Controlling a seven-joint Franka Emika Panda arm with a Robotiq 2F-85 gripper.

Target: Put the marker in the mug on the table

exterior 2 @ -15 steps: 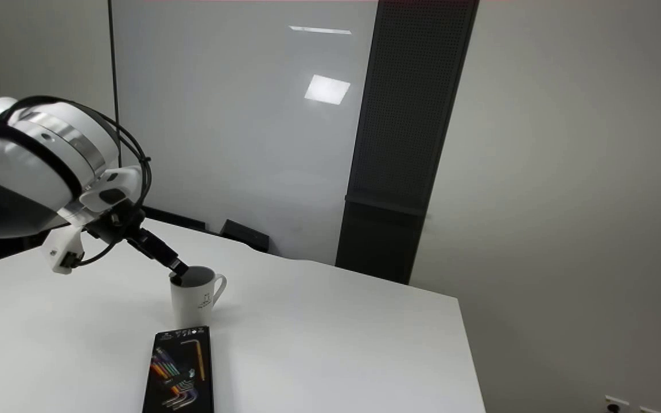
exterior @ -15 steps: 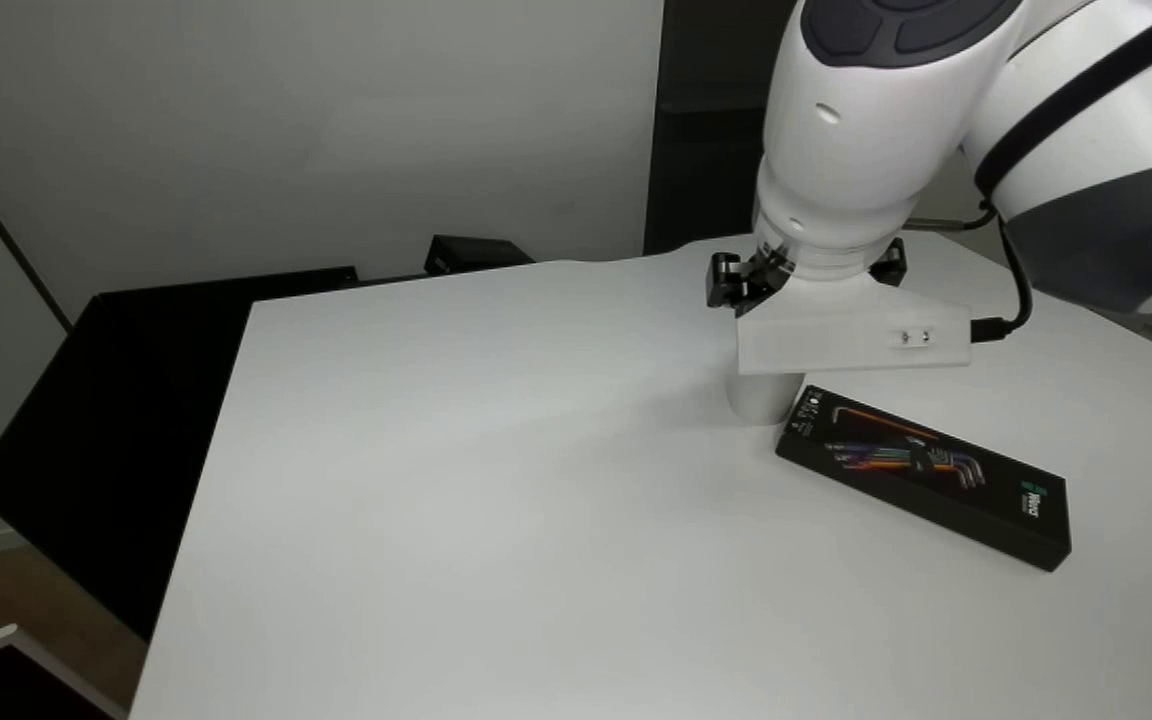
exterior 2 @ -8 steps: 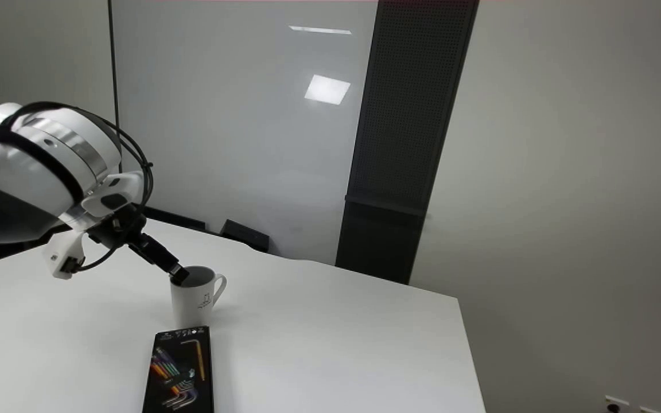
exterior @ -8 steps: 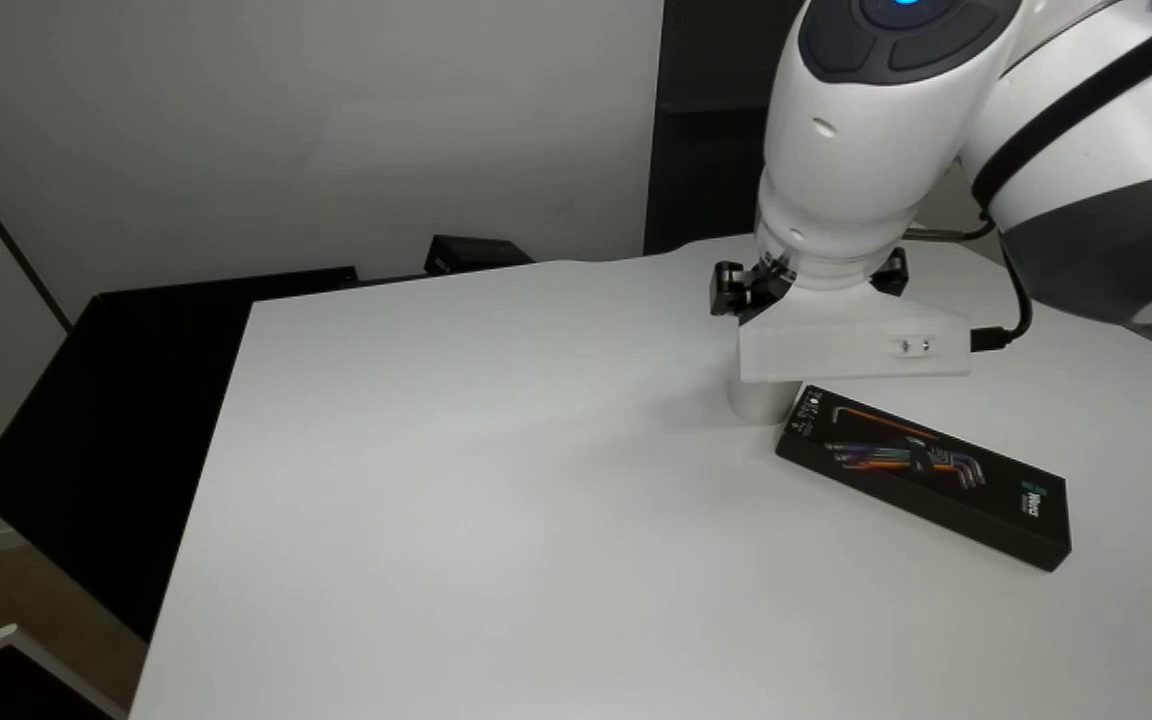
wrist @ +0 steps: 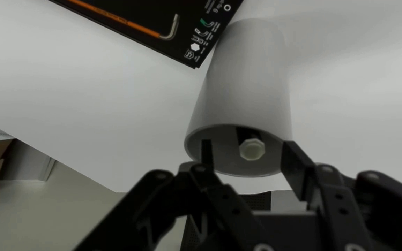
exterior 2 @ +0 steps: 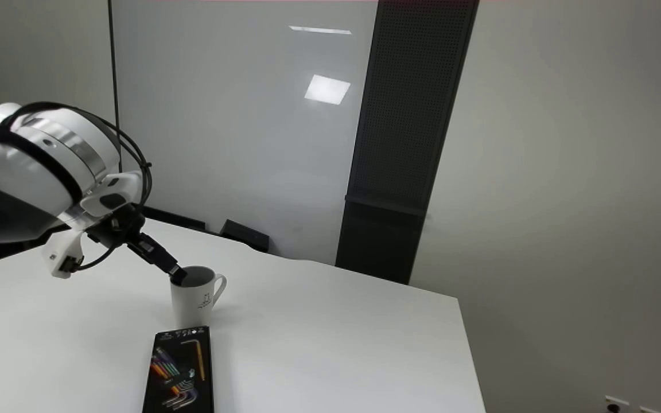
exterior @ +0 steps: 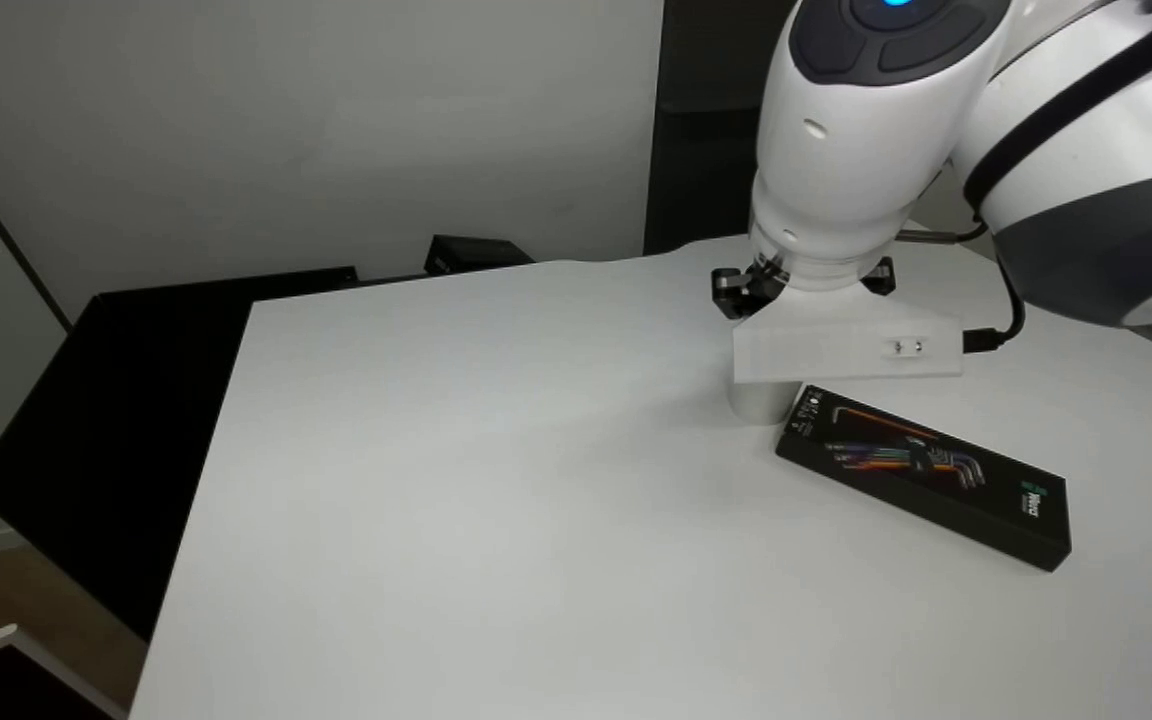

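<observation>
The marker [wrist: 252,150] sat inside the mug [wrist: 250,76], pale end up, while the jaws were closing, still partly open, at the mug's rim and a black box [wrist: 159,19] lay just beside it on the surface [wrist: 99,111].

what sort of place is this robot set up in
Most likely a robotics lab or technical office, though the pictures can't settle which. Signs: the white robot arm over the plain white table, the black box printed with L-shaped tool keys, and the tall dark perforated panel behind.
</observation>
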